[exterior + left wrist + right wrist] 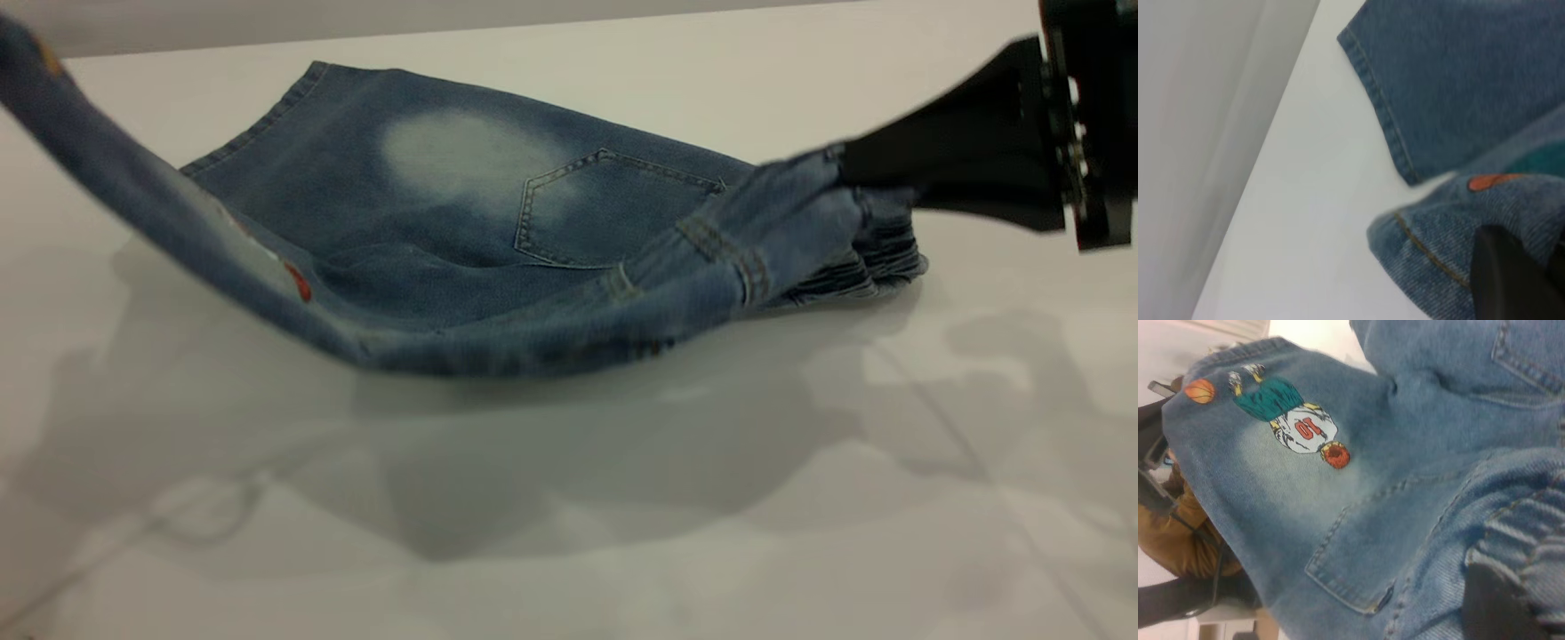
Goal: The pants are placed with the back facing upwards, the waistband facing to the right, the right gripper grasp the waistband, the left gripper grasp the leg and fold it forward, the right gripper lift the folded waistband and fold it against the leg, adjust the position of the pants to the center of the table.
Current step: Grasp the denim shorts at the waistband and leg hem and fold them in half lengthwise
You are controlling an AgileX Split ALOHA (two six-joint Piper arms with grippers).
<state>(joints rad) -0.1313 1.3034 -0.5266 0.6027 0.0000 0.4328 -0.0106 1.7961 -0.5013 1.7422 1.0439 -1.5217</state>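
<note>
The pants [498, 222], faded blue denim shorts, lie back side up on the white table [622, 498]. Their near half hangs lifted off the surface between the two arms. My right gripper [853, 173] is shut on the gathered waistband [853, 249] at the right, raised above the table. The printed leg [133, 200] rises to the upper left and runs out of view. The left wrist view shows my left gripper [1511, 280] shut on that leg's hem [1431, 250]. The player print [1298, 423] shows in the right wrist view, as does the waistband [1525, 540] under my right gripper [1495, 603].
The plain leg [293, 124] and a back pocket [605, 209] rest flat at the far side. The table's far edge [1271, 160] runs close beside the plain leg's hem [1381, 113]. A person in a brown sleeve [1178, 540] sits beyond the table.
</note>
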